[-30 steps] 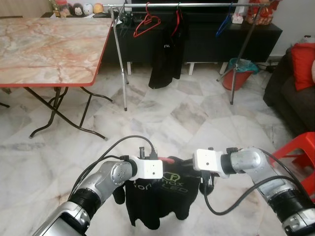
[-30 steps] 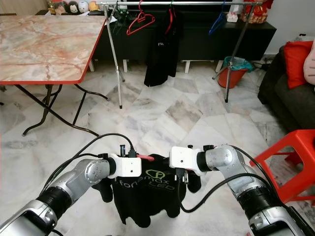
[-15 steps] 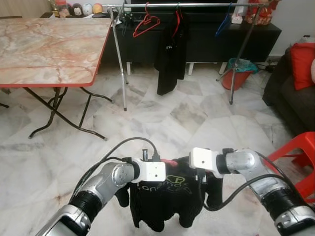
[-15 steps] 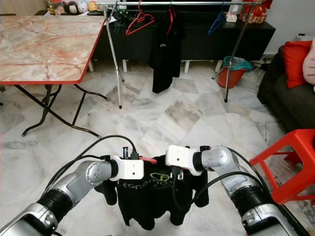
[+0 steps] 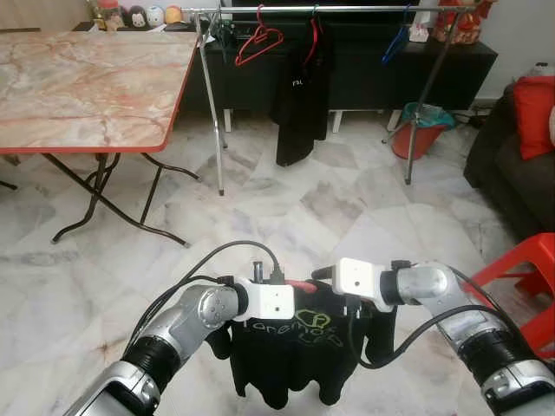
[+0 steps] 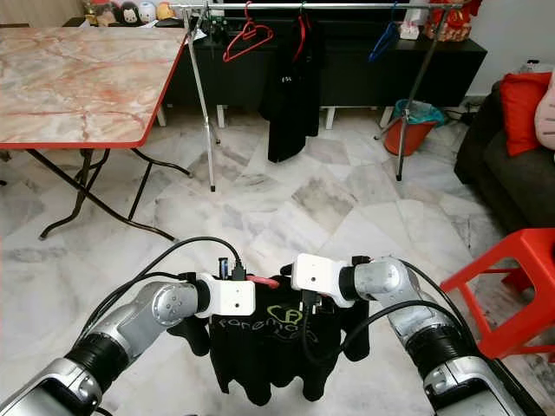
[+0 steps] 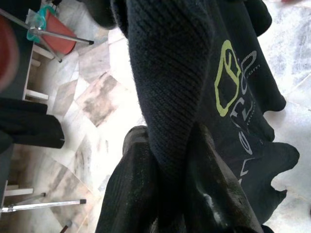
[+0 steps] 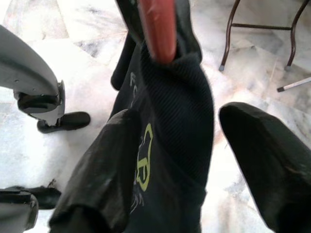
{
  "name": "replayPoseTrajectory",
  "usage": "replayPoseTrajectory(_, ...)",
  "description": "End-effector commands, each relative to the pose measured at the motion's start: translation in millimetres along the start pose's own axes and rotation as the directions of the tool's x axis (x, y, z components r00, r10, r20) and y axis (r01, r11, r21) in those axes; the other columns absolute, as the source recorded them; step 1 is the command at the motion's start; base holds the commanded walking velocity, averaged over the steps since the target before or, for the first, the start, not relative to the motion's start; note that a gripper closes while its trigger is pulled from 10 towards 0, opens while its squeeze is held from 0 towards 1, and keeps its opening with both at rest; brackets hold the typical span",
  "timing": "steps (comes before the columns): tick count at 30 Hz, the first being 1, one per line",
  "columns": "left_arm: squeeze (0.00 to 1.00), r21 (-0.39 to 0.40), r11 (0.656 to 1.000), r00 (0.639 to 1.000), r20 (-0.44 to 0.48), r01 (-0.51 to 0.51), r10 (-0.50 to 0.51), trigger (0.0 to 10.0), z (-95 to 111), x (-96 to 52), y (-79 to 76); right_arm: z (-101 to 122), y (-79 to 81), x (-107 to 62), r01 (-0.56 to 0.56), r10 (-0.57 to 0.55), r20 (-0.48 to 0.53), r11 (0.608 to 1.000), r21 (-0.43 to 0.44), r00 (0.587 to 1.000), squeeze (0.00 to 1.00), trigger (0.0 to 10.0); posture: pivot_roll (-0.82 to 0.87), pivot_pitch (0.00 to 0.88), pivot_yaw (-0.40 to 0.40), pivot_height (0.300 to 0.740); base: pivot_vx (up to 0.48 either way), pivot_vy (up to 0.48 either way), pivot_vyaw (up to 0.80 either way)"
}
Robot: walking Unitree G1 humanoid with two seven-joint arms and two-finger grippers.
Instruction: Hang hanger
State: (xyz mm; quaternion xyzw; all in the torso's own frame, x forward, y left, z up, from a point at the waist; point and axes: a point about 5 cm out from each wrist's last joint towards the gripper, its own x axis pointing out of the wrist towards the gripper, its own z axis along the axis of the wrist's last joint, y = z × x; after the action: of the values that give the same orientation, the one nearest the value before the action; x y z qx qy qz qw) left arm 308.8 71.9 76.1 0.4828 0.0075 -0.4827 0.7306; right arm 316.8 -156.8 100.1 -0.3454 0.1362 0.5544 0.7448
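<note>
Working a red hanger into the neck of a black T-shirt (image 5: 295,347), with both arms raised in front of the chest. Hanger slung between the two sets of jaws, shirt draped below them, yellow-green print facing up toward the head camera. Left gripper (image 7: 170,184) clamped on one shoulder of the shirt, dark knit fabric pinched tight between the two black fingers (image 7: 131,189) in the left wrist view. Right gripper (image 8: 194,145) straddling the other shoulder, jaws apart: one finger against the cloth, the other standing clear of it, red hanger end poking out just beyond them. Whether that side bears any weight cannot be told.

Judged as the step of fitting the shirt onto the hanger, hanging not yet done. Rail well ahead of both sets of jaws, across a stretch of marble floor (image 5: 286,199), already bearing a red empty hanger (image 5: 257,43), a hung black garment (image 5: 299,95) and a blue hanger (image 5: 397,42). Folding tabletop (image 5: 87,78) off to the left of the jaws, red stool (image 5: 525,277) close to the right arm.

Next move likely calling for more fitting of the shirt onto the hanger, before the hook can catch the bar in a gap between the items there. Hook itself not made out here.
</note>
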Motion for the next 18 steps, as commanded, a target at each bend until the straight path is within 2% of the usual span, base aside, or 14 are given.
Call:
replayPoseTrajectory(1,0.0,0.0,0.999,0.998,0.046,-0.032,0.032,10.0,9.0,-0.7,7.6,4.0,-9.6,-3.5,0.056,-0.056,0.016,0.998,-0.01,0.998,0.93,10.0,0.02,0.051,-0.032,0.74,0.0,0.0,0.0)
replayPoseTrajectory(3,0.0,-0.001,0.999,0.998,0.046,-0.032,0.032,10.0,9.1,-0.7,7.7,4.0,-10.9,-3.6,0.069,-0.069,0.015,0.998,-0.01,0.998,0.93,10.0,0.02,0.051,-0.032,0.74,0.0,0.0,0.0)
replayPoseTrajectory(4,0.0,-0.002,0.999,0.998,0.047,-0.033,0.033,10.0,9.4,-0.6,7.7,5.4,-12.3,-3.8,0.082,-0.082,0.025,0.997,-0.013,0.996,0.07,10.0,0.02,0.051,-0.032,0.74,0.0,0.0,0.0)
replayPoseTrajectory(5,0.0,-0.002,0.999,0.998,0.049,-0.033,0.033,10.0,9.7,-0.5,7.7,8.4,-14.4,-4.1,0.096,-0.096,0.05,0.995,-0.007,0.994,0.0,10.0,0.02,0.055,-0.033,0.74,0.0,0.0,0.0)
replayPoseTrajectory(7,0.0,-0.003,0.999,0.998,0.049,-0.033,0.033,10.0,9.7,-0.4,7.6,9.4,-15.1,-4.1,0.098,-0.098,0.057,0.995,-0.001,0.994,0.0,10.0,0.02,0.055,-0.033,0.74,0.0,0.0,0.0)
replayPoseTrajectory(11,0.0,-0.003,1.0,0.998,0.051,-0.028,0.028,10.0,10.3,0.0,6.3,2.6,-11.5,-2.0,0.07,-0.07,0.003,0.998,-0.006,0.998,0.0,10.0,0.02,0.055,-0.033,0.74,0.0,0.0,0.0)
replayPoseTrajectory(18,0.0,-0.003,1.0,0.998,0.049,-0.025,0.025,10.0,9.9,-0.8,6.9,-7.1,-2.3,4.4,0.022,-0.021,-0.015,0.998,0.052,1.0,0.0,10.0,0.03,0.057,-0.034,0.74,0.0,0.0,0.0)
